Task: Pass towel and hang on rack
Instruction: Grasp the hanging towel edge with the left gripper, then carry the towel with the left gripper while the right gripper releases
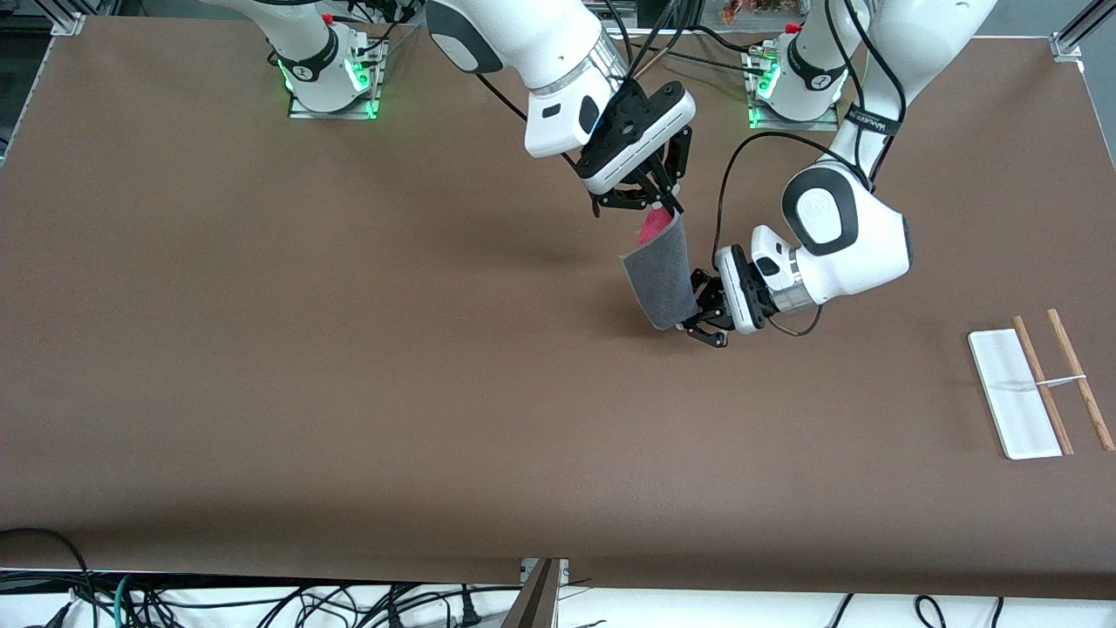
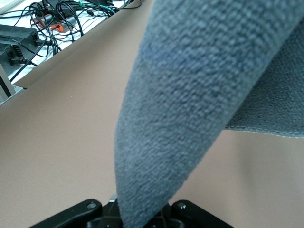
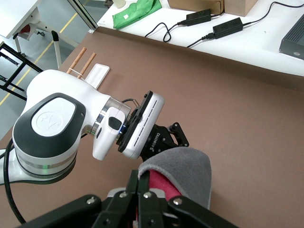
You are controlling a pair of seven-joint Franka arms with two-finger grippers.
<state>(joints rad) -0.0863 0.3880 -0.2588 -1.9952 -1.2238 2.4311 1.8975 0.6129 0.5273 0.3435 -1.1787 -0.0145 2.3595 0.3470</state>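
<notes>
The towel [image 1: 663, 275] hangs in the air over the middle of the table, dark grey face outward, with a bit of pink-red showing at its top. My right gripper [image 1: 667, 209] is shut on the towel's upper corner; in the right wrist view its fingers [image 3: 144, 183] press together at the towel's [image 3: 185, 171] stitched edge. My left gripper [image 1: 695, 316] is shut on the lower edge, and grey cloth [image 2: 190, 95] fills the left wrist view, running down between its jaws. The rack [image 1: 1016, 392] stands at the left arm's end of the table, white base, two wooden rods, thin crossbar [image 1: 1059, 381].
The brown table [image 1: 349, 392] is bare around the arms. Cables [image 1: 174, 602] lie below its front edge. In the right wrist view the left arm's white wrist [image 3: 52, 123] is close by, and the rack [image 3: 90, 66] shows near the table's edge.
</notes>
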